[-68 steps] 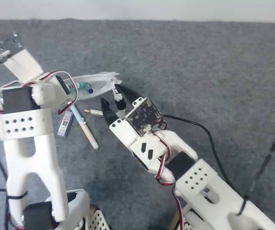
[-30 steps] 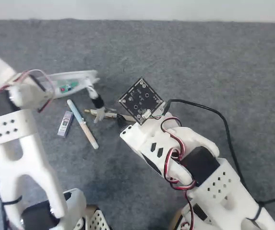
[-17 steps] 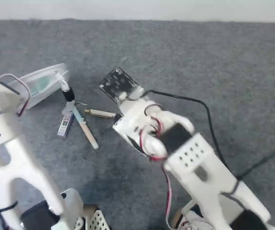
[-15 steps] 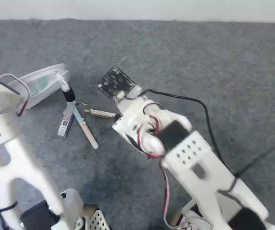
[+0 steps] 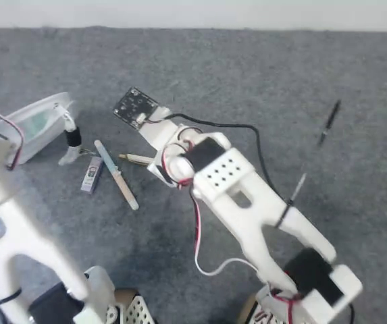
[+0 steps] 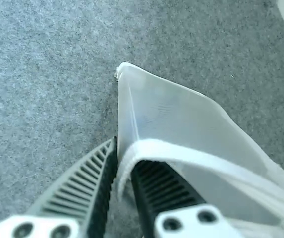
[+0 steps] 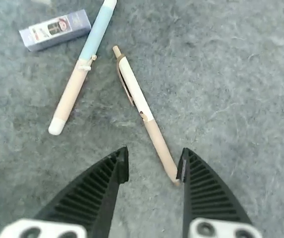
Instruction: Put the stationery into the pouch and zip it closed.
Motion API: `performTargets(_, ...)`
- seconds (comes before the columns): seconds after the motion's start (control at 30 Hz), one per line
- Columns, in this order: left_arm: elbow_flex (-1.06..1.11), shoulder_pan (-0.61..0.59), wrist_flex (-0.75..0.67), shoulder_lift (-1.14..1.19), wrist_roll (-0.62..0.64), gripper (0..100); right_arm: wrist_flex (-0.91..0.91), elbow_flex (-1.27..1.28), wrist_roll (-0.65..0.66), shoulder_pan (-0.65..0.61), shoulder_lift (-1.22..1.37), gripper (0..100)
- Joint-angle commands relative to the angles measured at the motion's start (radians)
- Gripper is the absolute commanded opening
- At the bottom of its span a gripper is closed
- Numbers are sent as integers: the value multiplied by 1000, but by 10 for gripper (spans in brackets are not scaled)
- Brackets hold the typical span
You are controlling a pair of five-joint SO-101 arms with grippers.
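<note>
You have grey carpet (image 5: 328, 61) across the whole table, and a pale wall strip (image 5: 193, 13) borders the carpet's far edge.

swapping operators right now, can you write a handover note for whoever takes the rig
Left end effector: shut on the pouch rim.
Right end effector: open, over one end of the tan-and-white pen.
On the carpet, outside the pouch: that pen, the blue-and-cream pen, the small box.
Done: none of these packed.
Left: load all three, zip the pouch closed.
</note>
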Motion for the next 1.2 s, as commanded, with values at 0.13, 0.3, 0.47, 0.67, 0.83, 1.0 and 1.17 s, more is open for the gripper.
performTargets(0.13, -70, -9, -17, -15, 18, 10, 4, -203, 28, 7, 94, 169)
performTargets(0.3, -70, -9, -8, -15, 18, 10, 4, -296, 28, 7, 173, 169)
performTargets(0.47, -70, -11, -8, -15, 18, 10, 4, -370, 29, 7, 246, 169)
performTargets(0.67, -67, -11, -8, -15, 18, 10, 5, -419, 29, -4, 306, 168)
performTargets(0.83, -65, -11, -9, -15, 18, 10, -5, -422, 29, -13, 340, 169)
performTargets(1.0, -65, -11, -9, -15, 18, 10, -16, -463, 69, -51, 407, 169)
performTargets(1.17, -65, -11, -9, -15, 18, 10, -15, -532, 94, -64, 498, 169)
